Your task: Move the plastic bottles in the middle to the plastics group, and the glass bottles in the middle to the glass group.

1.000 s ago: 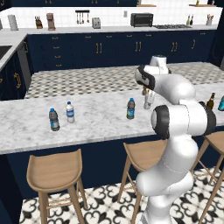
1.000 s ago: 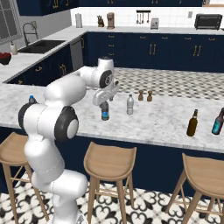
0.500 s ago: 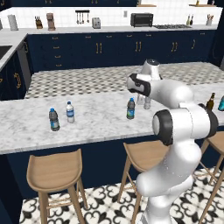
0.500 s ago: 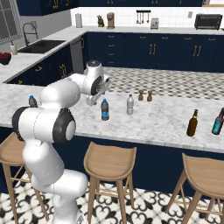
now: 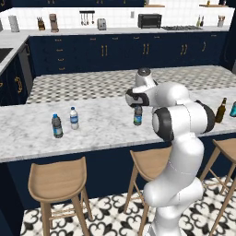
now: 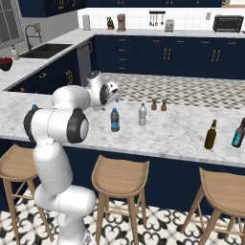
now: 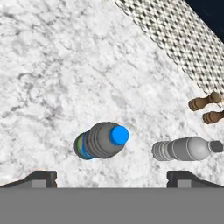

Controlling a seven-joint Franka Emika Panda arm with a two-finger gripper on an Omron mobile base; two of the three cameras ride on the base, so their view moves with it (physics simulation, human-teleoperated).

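Observation:
My gripper [image 7: 112,180] is open with nothing between its fingertips [image 7: 41,178], and it hovers over the dark plastic bottle [image 7: 103,140] with the blue cap. That bottle [image 5: 137,115] stands upright mid-counter just below the hand [image 5: 132,97]. The pale plastic bottle [image 6: 142,115] stands to the right of the dark bottle [image 6: 115,120]. At the left, the plastics group holds a dark bottle [image 5: 57,126] and a clear-white one [image 5: 73,118]. Far right, the brown glass bottle [image 6: 210,135] stands beside the teal glass bottle [image 6: 238,133].
Two small brown wooden shakers [image 6: 154,104] [image 6: 163,105] stand behind the pale bottle. The marble counter [image 5: 101,133] runs left to right, with wooden stools [image 5: 57,179] below its front edge. A patterned tile floor [image 5: 92,83] lies behind it.
The hand has swung leftward in the left base view and now sits over the dark bottle. The jaws stayed open. No bottle moved.

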